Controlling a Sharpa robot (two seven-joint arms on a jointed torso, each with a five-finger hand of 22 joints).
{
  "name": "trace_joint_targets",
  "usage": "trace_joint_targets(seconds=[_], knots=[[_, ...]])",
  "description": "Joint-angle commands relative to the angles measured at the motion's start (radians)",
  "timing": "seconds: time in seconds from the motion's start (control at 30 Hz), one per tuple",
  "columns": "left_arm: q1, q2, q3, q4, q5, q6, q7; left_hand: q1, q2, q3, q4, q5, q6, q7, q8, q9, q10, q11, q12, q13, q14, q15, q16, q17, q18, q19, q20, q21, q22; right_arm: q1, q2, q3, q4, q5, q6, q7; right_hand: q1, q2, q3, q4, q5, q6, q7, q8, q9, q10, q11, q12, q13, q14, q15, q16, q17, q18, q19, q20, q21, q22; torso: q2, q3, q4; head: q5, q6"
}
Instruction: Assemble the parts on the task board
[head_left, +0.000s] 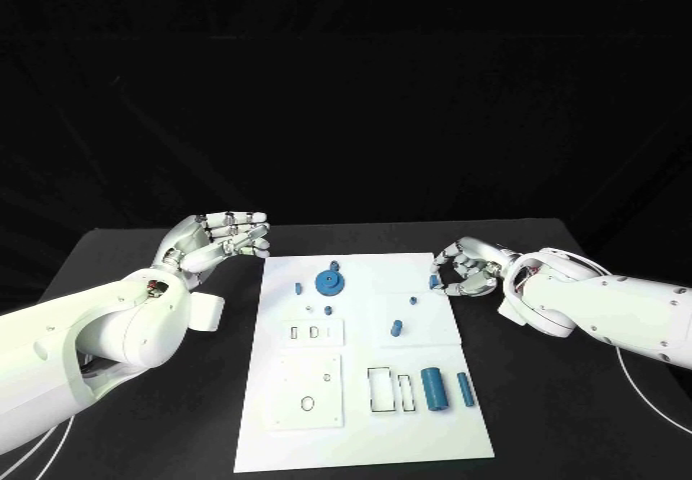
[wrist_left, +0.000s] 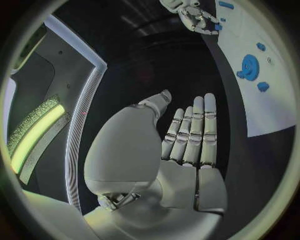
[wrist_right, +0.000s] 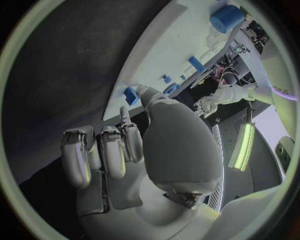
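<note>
The white task board (head_left: 368, 420) lies mid-table. On it are a blue gear (head_left: 330, 280), several small blue parts such as one (head_left: 395, 327) near the middle, and two blue cylinders (head_left: 431, 388) lower right. My right hand (head_left: 467, 268) hovers at the board's upper right edge with its fingers curled; thumb and a fingertip pinch a small blue part (head_left: 437, 283), also seen as the blue part (wrist_right: 131, 95) beside the thumb tip. My left hand (head_left: 224, 238) is off the board's upper left corner, its fingers (wrist_left: 194, 130) stretched out and holding nothing.
Black table (head_left: 159, 250) surrounds the board. Rectangular slots (head_left: 381, 390) and an oval hole (head_left: 307, 402) mark the board's lower half. My white left forearm (head_left: 101, 330) lies along the board's left side, my right forearm (head_left: 620, 310) to the right.
</note>
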Motion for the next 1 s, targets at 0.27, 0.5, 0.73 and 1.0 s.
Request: trace_joint_targets(seconds=[0.27, 0.5, 0.73, 1.0], knots=[[0.000, 0.001, 0.001, 0.000, 0.002, 0.016, 0.006, -0.010, 0.002, 0.000, -0.007, -0.005, -0.006, 0.030, -0.003, -0.001, -0.006, 0.001, -0.004, -0.001, -0.008, -0.002, 0.003, 0.002, 0.001, -0.007, 0.000, 0.006, 0.002, -0.008, 0.013, 0.000, -0.009, 0.000, 0.019, -0.009, 0.000, 0.030, 0.015, 0.006, -0.002, 0.021, 0.002, 0.001, 0.003, 0.029, -0.003, 0.026, 0.144, 0.106, -0.004, 0.004, 0.263, -0.014, 0.105, -0.001, 0.012, 0.264, 0.000, -0.0005, -0.0014, -0.001, -0.002], [0.000, 0.001, 0.001, -0.001, 0.002, 0.016, 0.005, -0.010, 0.002, 0.000, -0.007, -0.005, -0.006, 0.030, -0.003, -0.001, -0.006, 0.001, -0.004, -0.001, -0.008, -0.002, 0.003, 0.002, 0.001, -0.007, 0.000, 0.006, 0.002, -0.011, 0.019, 0.000, -0.013, 0.000, 0.019, -0.013, 0.008, 0.059, 0.057, 0.000, -0.029, 0.057, -0.011, 0.015, 0.008, 0.043, -0.014, 0.037, 0.157, 0.106, -0.013, 0.004, 0.263, -0.014, 0.105, -0.008, 0.012, 0.264, -0.001, -0.0006, -0.0004, 0.000, -0.004], [0.000, 0.000, 0.001, -0.002, 0.002, 0.016, 0.004, -0.010, 0.002, 0.000, -0.007, -0.005, -0.006, 0.030, -0.003, -0.001, -0.006, 0.001, -0.004, -0.001, -0.008, -0.002, 0.003, 0.002, 0.001, -0.007, 0.000, 0.006, 0.002, -0.011, 0.024, 0.000, -0.013, 0.000, 0.008, -0.009, 0.006, 0.077, 0.110, -0.015, -0.096, 0.097, -0.030, 0.040, 0.017, 0.054, -0.029, 0.047, 0.168, 0.106, -0.027, 0.004, 0.263, -0.014, 0.105, -0.020, 0.012, 0.264, -0.001, -0.0009, -0.0010, 0.000, -0.006], [0.000, -0.002, 0.001, -0.003, 0.002, 0.016, 0.003, -0.011, 0.004, -0.001, -0.007, -0.005, -0.007, 0.030, -0.003, -0.001, -0.009, 0.002, -0.003, -0.001, -0.011, -0.001, 0.006, 0.002, 0.001, -0.013, 0.002, 0.011, 0.005, -0.011, 0.027, 0.000, -0.005, 0.000, -0.046, -0.004, -0.010, 0.090, 0.138, -0.028, -0.091, 0.126, -0.053, 0.074, 0.034, 0.077, -0.048, 0.067, 0.190, 0.106, -0.050, 0.004, 0.263, -0.014, 0.105, -0.040, 0.012, 0.264, -0.001, -0.0014, -0.0011, 0.000, -0.006]])
